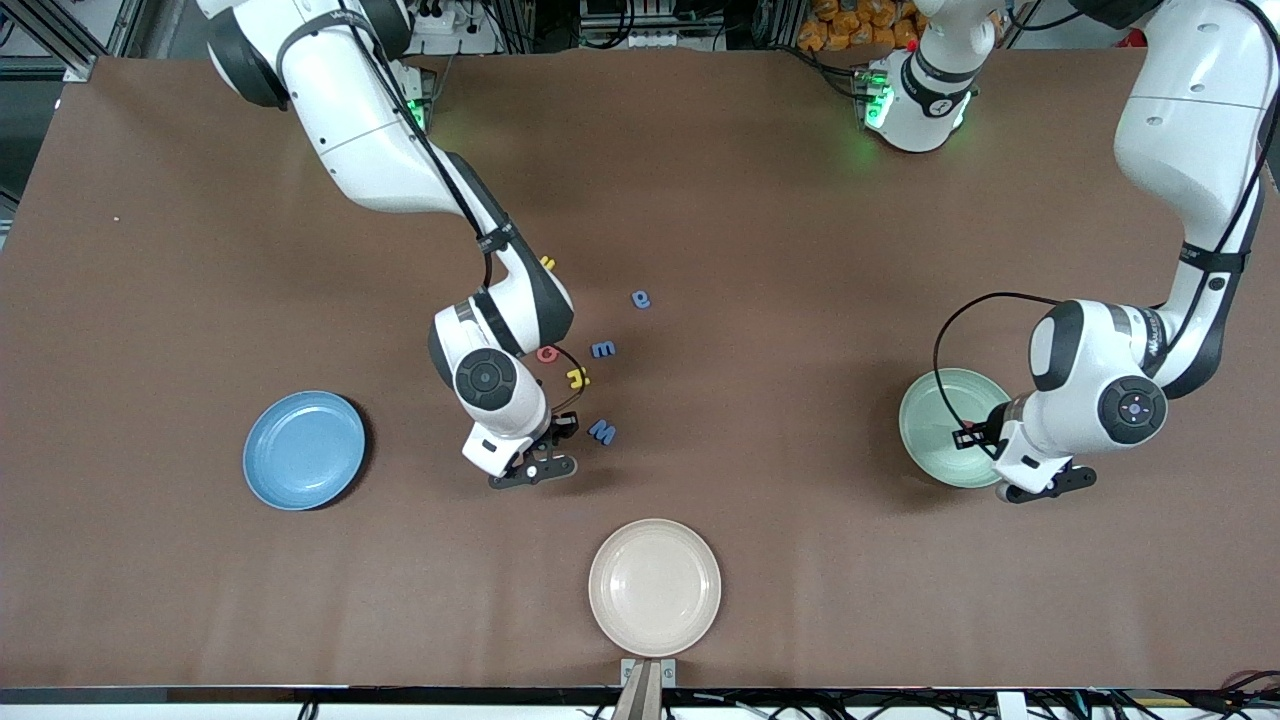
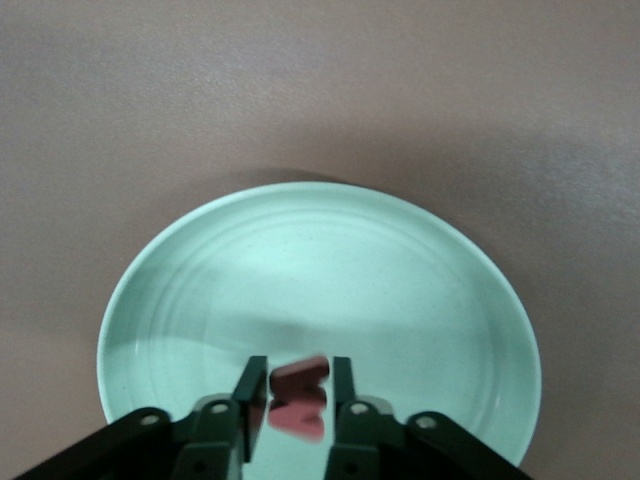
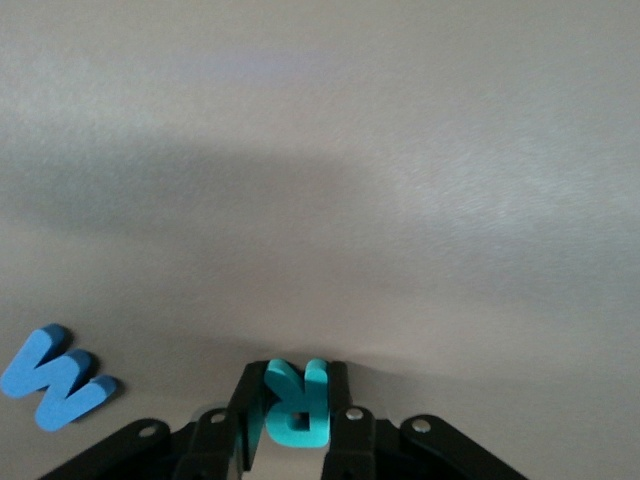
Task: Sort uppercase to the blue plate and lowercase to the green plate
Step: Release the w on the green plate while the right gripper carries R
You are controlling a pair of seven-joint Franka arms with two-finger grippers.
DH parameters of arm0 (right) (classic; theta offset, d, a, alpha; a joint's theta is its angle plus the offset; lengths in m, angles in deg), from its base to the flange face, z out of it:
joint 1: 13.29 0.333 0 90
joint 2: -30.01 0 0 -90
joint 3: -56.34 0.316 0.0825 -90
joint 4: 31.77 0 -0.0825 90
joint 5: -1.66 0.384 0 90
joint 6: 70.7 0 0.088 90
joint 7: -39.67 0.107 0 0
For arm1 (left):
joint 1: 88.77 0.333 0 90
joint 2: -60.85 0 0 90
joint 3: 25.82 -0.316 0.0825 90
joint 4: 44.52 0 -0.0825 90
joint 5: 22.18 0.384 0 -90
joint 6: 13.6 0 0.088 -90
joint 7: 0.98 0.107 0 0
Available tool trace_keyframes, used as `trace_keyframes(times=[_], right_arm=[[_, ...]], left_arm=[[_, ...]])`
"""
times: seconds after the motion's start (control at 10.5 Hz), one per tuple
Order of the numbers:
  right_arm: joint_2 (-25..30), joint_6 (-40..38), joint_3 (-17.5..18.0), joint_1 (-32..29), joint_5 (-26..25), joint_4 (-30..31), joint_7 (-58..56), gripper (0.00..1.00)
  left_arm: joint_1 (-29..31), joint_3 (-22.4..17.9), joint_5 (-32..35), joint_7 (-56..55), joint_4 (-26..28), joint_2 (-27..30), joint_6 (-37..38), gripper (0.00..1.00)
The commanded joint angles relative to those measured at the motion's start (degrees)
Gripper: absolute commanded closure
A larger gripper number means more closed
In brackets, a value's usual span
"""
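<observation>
2 grippers: right gripper jaws clamp teal R; left gripper jaws flank red m over green plate.

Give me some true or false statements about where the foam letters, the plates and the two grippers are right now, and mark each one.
1. The right gripper is shut on the teal R. True.
2. The left gripper is over the blue plate. False: it is over the green plate.
3. A red letter sits between the left gripper's fingers. True.
4. The cream plate already holds letters. False: nothing lies in it.
5. The angular blue M lies on the blue plate. False: it lies on the table beside the right gripper.
</observation>
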Motion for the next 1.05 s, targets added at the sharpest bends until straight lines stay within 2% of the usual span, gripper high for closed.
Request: trace_keyframes(times=[0.0,0.19,0.38,0.67,0.76,0.95], right_arm=[[4.8,-1.5,0.1,-4.0,0.2,2.4,-0.9,1.0],[8.7,-6.0,0.1,-8.6,0.3,2.5,-4.7,1.0],[11.6,-10.4,0.1,-13.8,0.1,3.0,-12.5,1.0],[16.1,-12.3,0.1,-22.1,0.2,7.2,-27.8,1.0],[16.3,-13.6,0.1,-24.2,0.2,7.2,-30.8,1.0],[16.2,-14.9,0.1,-27.4,0.2,7.2,-35.7,1.0]], left_arm=[[0.0,0.9,0.0,0.3,-0.1,2.0,0.1,0.0],[-0.8,1.4,-0.5,-0.2,0.0,4.1,1.0,0.0],[-1.1,5.0,-0.8,-1.6,-0.5,5.7,3.8,0.0],[-1.4,12.6,-0.6,-7.7,-0.8,6.2,5.1,0.0],[-3.1,14.9,-0.4,-10.3,-0.7,6.0,5.1,0.0],[-10.1,14.9,0.4,-18.4,-0.7,5.9,5.2,0.0]])
